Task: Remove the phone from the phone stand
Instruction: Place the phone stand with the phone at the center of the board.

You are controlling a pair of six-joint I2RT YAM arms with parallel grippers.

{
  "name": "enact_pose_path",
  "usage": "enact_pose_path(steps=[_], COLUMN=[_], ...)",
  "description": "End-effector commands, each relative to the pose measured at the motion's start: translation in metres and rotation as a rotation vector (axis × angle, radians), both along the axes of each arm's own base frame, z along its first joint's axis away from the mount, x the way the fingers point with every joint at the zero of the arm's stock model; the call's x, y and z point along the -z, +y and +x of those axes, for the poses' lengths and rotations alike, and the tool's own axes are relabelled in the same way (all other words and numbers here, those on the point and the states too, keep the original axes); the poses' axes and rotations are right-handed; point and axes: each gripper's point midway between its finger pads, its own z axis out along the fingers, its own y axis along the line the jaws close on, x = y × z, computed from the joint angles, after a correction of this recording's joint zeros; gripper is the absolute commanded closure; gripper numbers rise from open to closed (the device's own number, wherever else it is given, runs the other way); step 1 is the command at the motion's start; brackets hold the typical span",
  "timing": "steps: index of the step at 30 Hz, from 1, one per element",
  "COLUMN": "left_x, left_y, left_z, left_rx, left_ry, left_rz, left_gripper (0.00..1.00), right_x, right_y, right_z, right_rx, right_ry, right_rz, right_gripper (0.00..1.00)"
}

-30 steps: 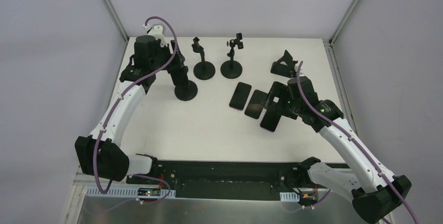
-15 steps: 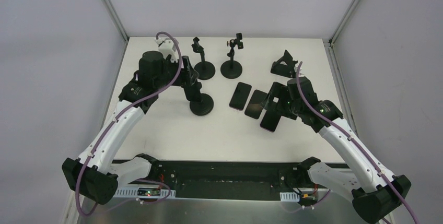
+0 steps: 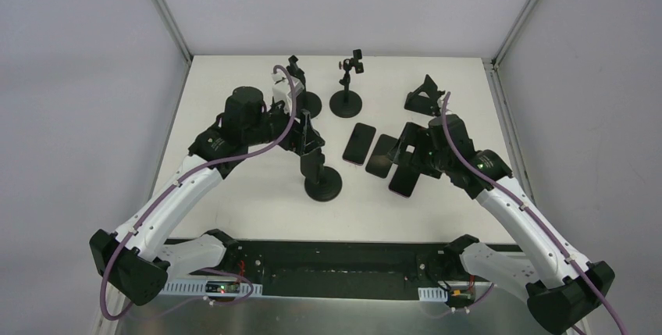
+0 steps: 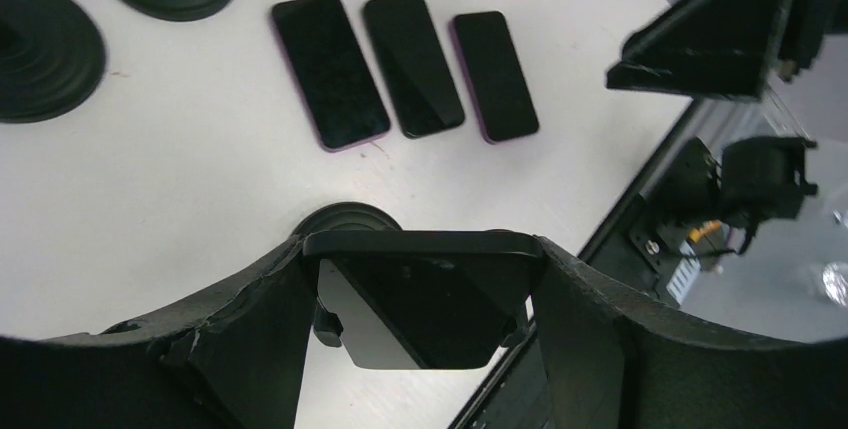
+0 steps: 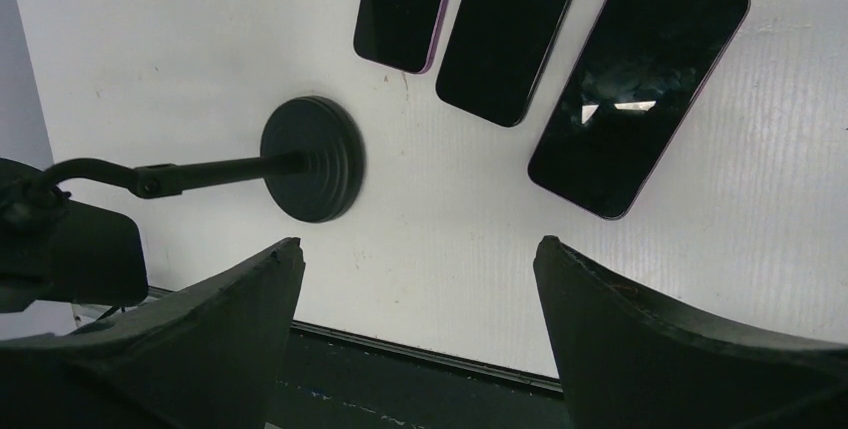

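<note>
My left gripper (image 3: 306, 136) is clamped across the phone (image 4: 430, 289), one finger on each long edge. The phone sits upright at the top of the phone stand (image 3: 322, 186), in the middle of the table (image 3: 234, 194). In my left wrist view the stand's round base peeks out just beyond the phone's top edge. I cannot tell whether that base rests flat or is tipped. I judge the step in hand to be separating the two, and my grip alone will not do it, since the stand would simply come along with the phone. The way to do it well is to keep the squeeze firm but square on the edges, so the phone does not twist in the cradle. Then something has to hold the stand down while I draw the phone out along the line of the cradle rather than sideways. To the right, three spare phones (image 3: 382, 155) lie flat side by side, near the stand's base, so I should keep the base from sliding into them. Furthest right, my right gripper (image 5: 415, 249) hangs above those phones with its fingers spread wide and nothing between them. It looks well placed to come across and pin the stand's stem or base.
</note>
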Motion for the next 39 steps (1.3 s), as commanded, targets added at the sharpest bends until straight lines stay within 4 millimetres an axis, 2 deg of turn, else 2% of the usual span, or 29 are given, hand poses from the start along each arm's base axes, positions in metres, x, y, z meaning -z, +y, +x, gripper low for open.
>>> enact_pose_path(steps=[1, 8, 11, 19, 25, 28, 33, 39], left_x=[-0.049, -0.045, -0.047, -0.044, -0.049, -0.05, -0.051, -0.052], left_y=[-0.028, -0.032, -0.037, -0.048, -0.052, -0.054, -0.055, -0.054], left_z=[-0.032, -0.048, -0.066, -0.082, -0.1, -0.103, -0.106, -0.114], left_rx=[0.271, 0.388, 0.541, 0.732, 0.883, 0.926, 0.963, 1.024], left_ry=[-0.136, -0.224, -0.303, -0.368, -0.422, -0.446, -0.474, -0.509], left_rz=[-0.125, -0.09, -0.09, -0.108, -0.156, -0.169, -0.179, -0.203], left_gripper=[1.0, 1.0, 1.0, 1.0, 1.0, 1.0, 1.0, 1.0], right_x=[-0.009, -0.017, -0.03, -0.077, -0.061, -0.06, -0.055, -0.043], right_y=[0.01, 0.032, 0.048, 0.086, 0.106, 0.116, 0.126, 0.129], right_z=[0.0, -0.007, -0.014, -0.035, -0.059, -0.074, -0.089, -0.104], right_rx=[-0.036, -0.154, -0.247, -0.578, -0.888, -1.027, -1.136, -1.215], right_ry=[-0.042, -0.065, -0.116, -0.506, -0.65, -0.702, -0.755, -0.775], right_rz=[0.049, 0.142, 0.221, 0.44, 0.363, 0.357, 0.344, 0.332], right_gripper=[0.11, 0.11, 0.11, 0.11, 0.1, 0.1, 0.09, 0.09])
